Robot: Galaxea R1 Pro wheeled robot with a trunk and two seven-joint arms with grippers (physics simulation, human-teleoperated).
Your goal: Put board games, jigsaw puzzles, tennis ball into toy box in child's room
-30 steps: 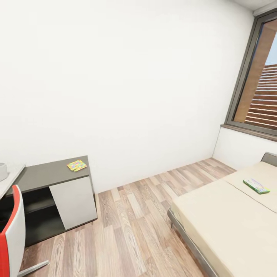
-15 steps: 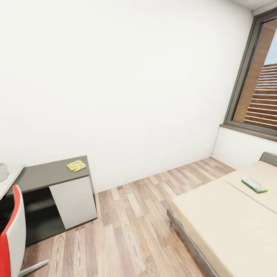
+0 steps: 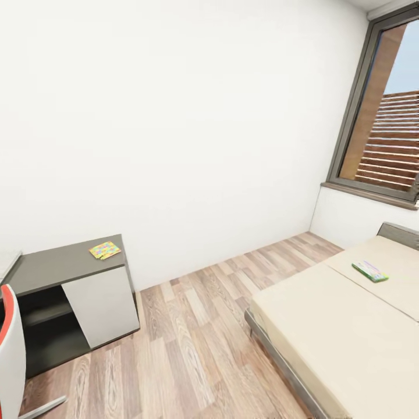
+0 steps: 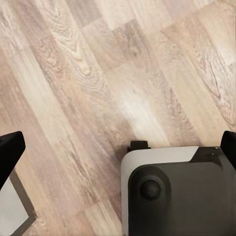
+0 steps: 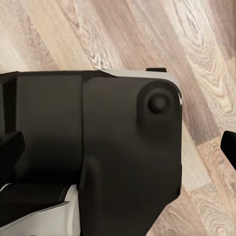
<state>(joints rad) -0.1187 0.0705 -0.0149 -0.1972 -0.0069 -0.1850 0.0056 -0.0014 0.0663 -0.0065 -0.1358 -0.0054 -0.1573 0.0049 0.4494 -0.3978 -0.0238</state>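
One jigsaw puzzle (image 3: 105,250), a thin multicolour square, lies on the dark grey cabinet (image 3: 58,265) that joins the table at the left. A green-edged board game (image 3: 370,271) rests flat on the beige bed (image 3: 326,331) at the right, near the grey headboard (image 3: 400,233). The toy box and the tennis ball are out of view. My left gripper (image 4: 118,152) is open, its dark fingertips (image 4: 10,152) far apart over the wood floor. Above the robot's dark base, my right gripper (image 5: 118,147) is also open and holds nothing.
A red and white chair (image 3: 10,349) stands at the left edge beside the cabinet's open shelves. Wood-plank floor (image 3: 192,337) runs between cabinet and bed. A tall dark-framed window (image 3: 384,116) fills the right wall. The robot's base (image 4: 182,196) shows under the left gripper.
The whole head view has shifted left and slightly up, so the camera turned right. The puzzle, the board game and both grippers have not visibly moved themselves.
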